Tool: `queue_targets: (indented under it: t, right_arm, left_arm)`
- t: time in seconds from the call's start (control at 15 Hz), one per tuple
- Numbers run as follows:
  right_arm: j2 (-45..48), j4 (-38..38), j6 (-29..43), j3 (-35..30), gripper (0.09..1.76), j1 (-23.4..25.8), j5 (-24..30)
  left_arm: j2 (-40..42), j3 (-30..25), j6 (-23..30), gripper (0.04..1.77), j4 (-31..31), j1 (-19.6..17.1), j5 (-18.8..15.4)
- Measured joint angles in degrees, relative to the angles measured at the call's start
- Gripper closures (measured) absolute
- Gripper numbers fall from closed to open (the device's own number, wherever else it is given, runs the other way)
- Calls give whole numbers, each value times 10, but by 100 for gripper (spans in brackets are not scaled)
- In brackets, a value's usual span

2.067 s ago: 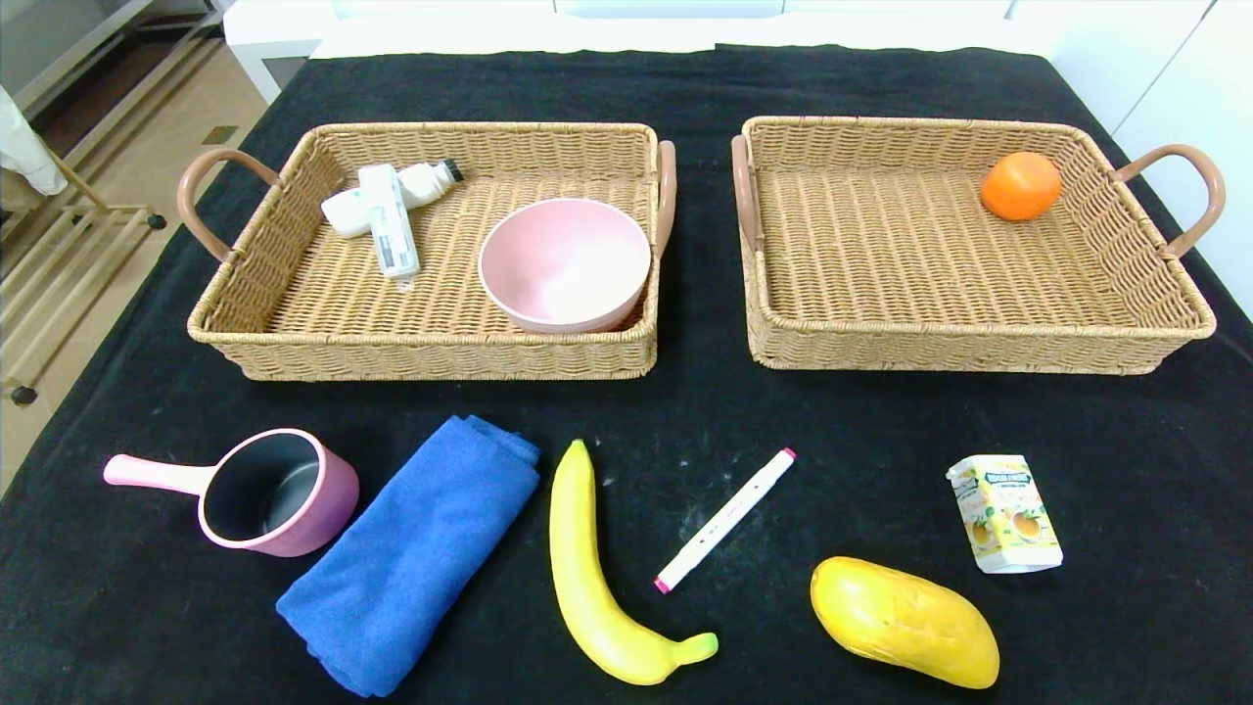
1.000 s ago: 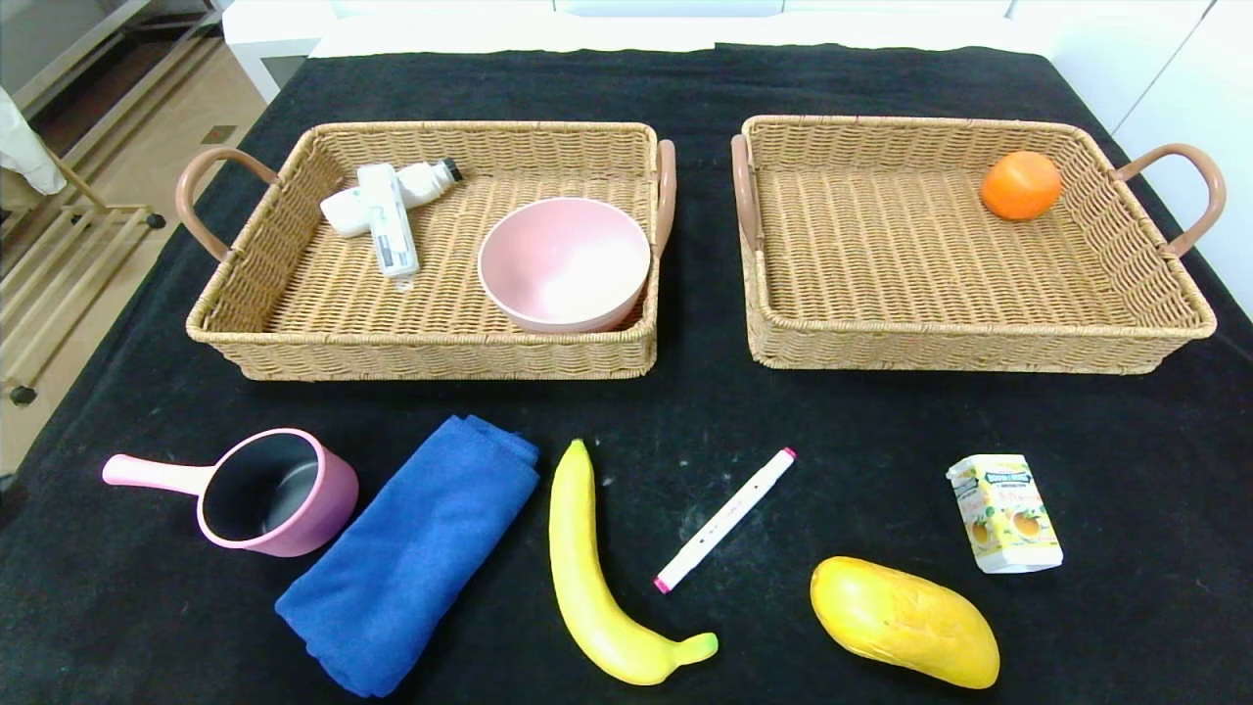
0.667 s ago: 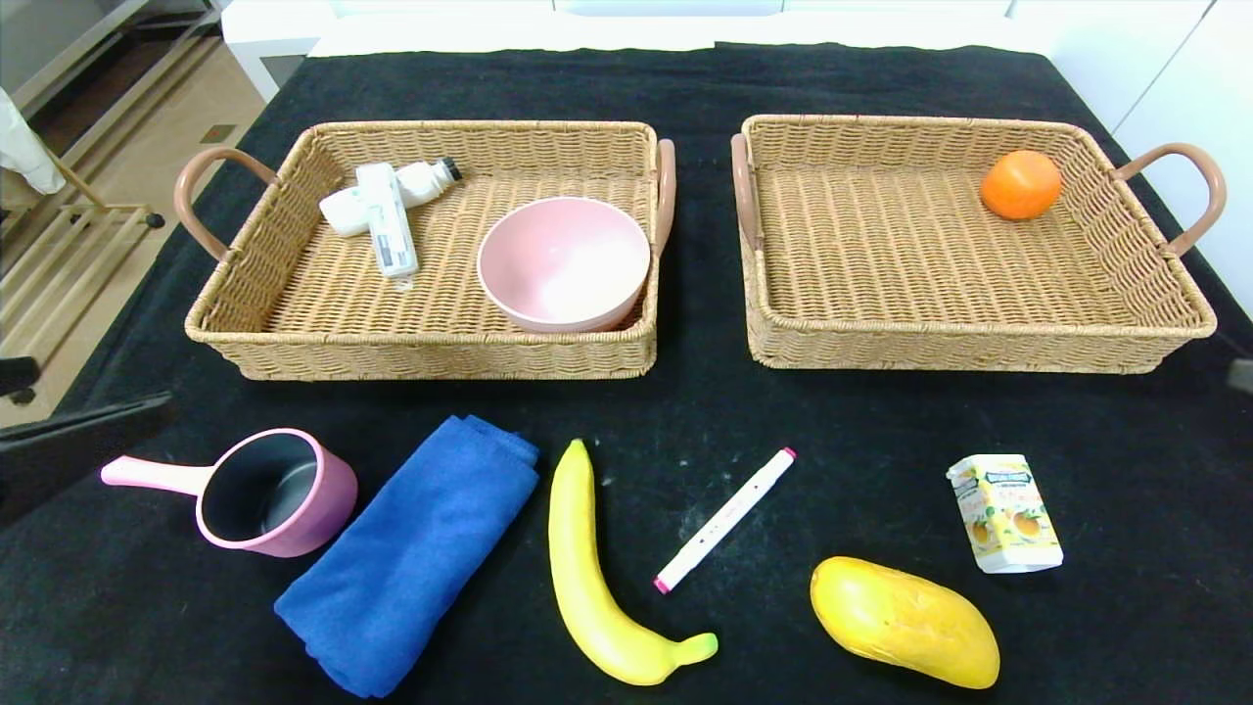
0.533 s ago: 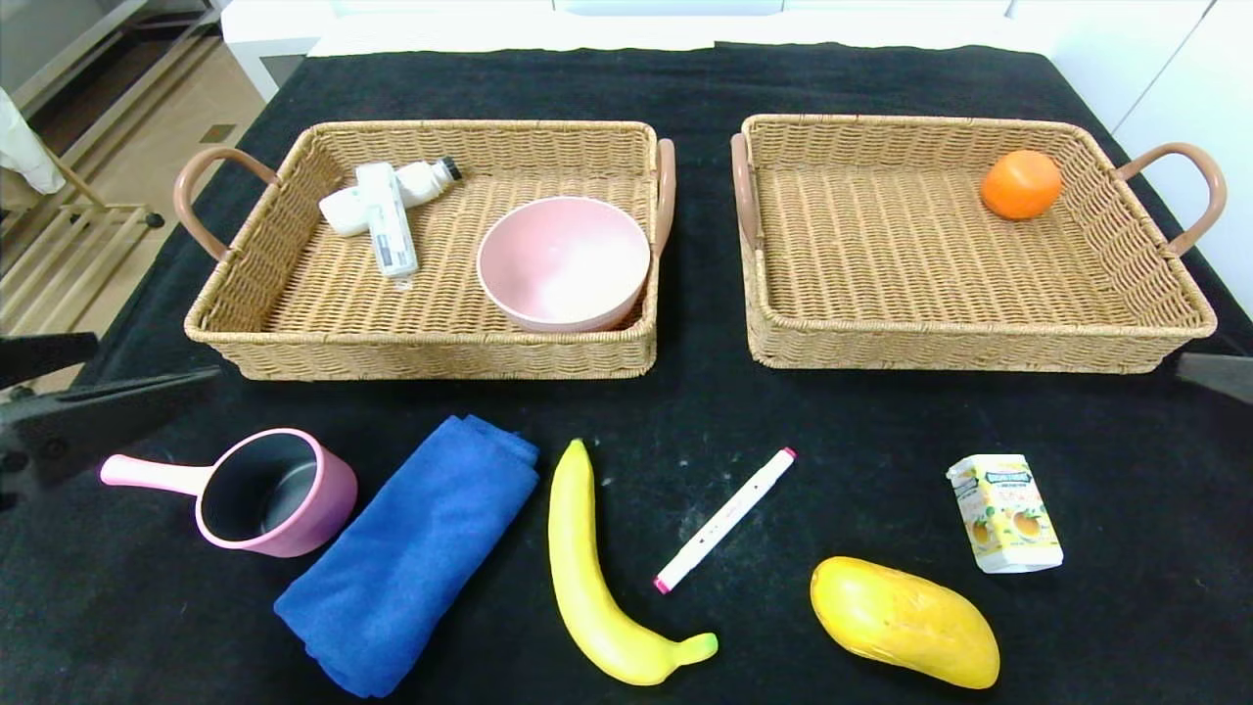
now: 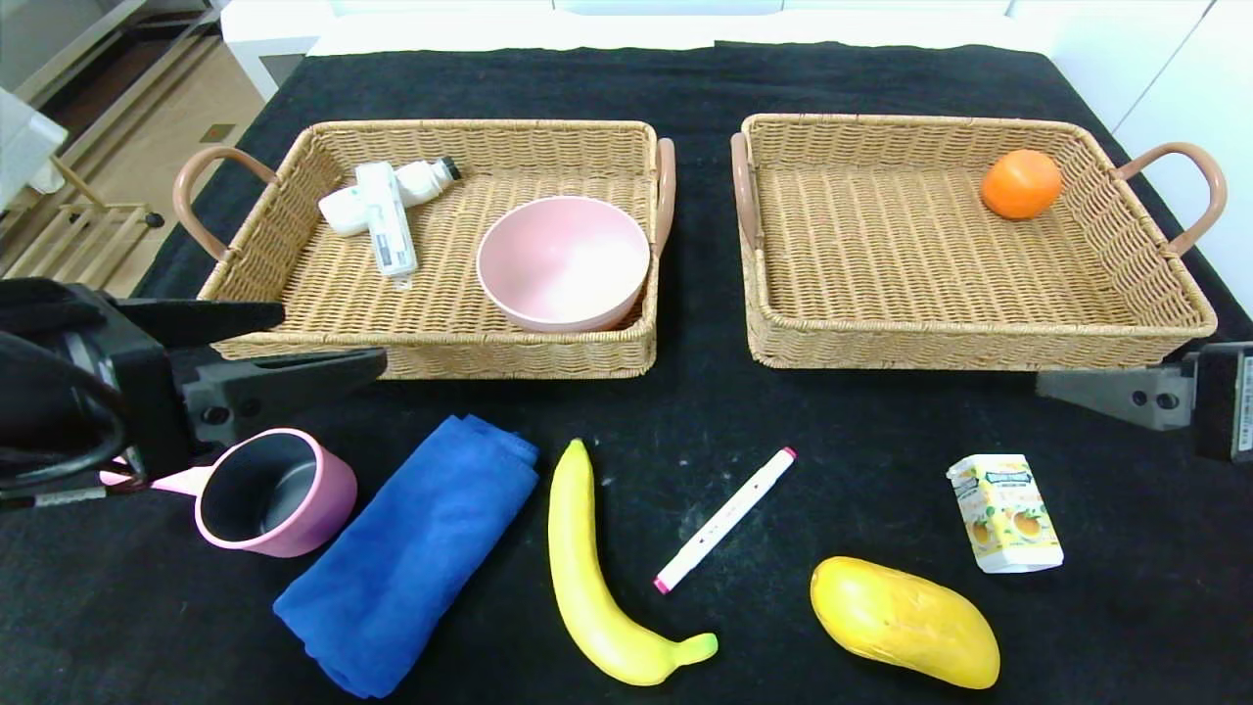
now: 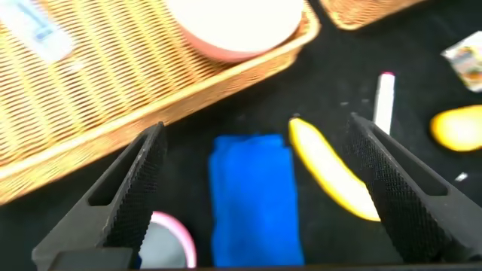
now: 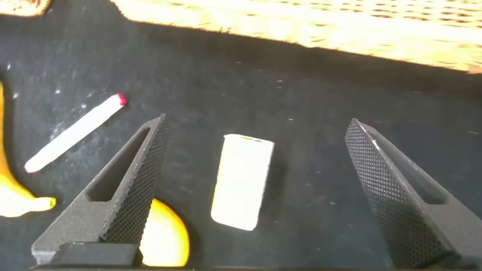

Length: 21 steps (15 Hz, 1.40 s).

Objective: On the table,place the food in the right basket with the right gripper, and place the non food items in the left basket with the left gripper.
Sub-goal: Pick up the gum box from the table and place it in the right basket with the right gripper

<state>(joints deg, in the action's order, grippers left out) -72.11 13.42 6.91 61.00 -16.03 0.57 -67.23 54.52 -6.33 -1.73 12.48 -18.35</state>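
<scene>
The left end effector (image 5: 323,343) hovers wide open and empty just in front of the left basket (image 5: 294,294), above the pink pot (image 5: 269,492); the blue towel (image 6: 254,197) lies between its fingers in its wrist view. The right end effector (image 7: 263,196) hangs spread wide and empty over the counter (image 5: 685,411) in front of the right basket (image 5: 1126,313), the juice carton (image 7: 241,181) lying centred below it, the mango (image 5: 903,621) nearby.

my left gripper (image 5: 323,343) covers most of the pink pot's handle (image 5: 181,479). my right gripper (image 5: 1087,397) is cut off at the head view's edge. the print on the juice carton (image 5: 1004,512) is too small for me to read.
</scene>
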Motion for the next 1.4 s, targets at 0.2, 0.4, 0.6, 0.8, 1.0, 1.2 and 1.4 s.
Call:
queue_targets:
  t: [0.2,0.4,0.6,0.8,1.0,1.2,1.4]
  right_arm:
    - [-10,2,0,1,14,-7,0]
    - [-19,4,-1,0,14,-18,0]
    - [-32,5,-1,1,14,-32,-39]
    - [-53,28,0,4,14,-49,-79]
    - [-75,69,22,13,14,-54,-86]
    - [-96,102,49,18,14,-55,-86]
    - [-119,109,64,18,14,-55,-86]
  left_arm:
    - [-25,7,-19,9,-16,37,2]
    - [-38,11,-34,9,-17,48,2]
    - [-40,16,-35,9,-17,51,3]
    - [-41,21,-37,9,-17,53,4]
    - [-43,22,-40,9,-17,54,4]
    - [-44,22,-40,9,-16,54,5]
    - [-44,22,-40,9,-16,54,6]
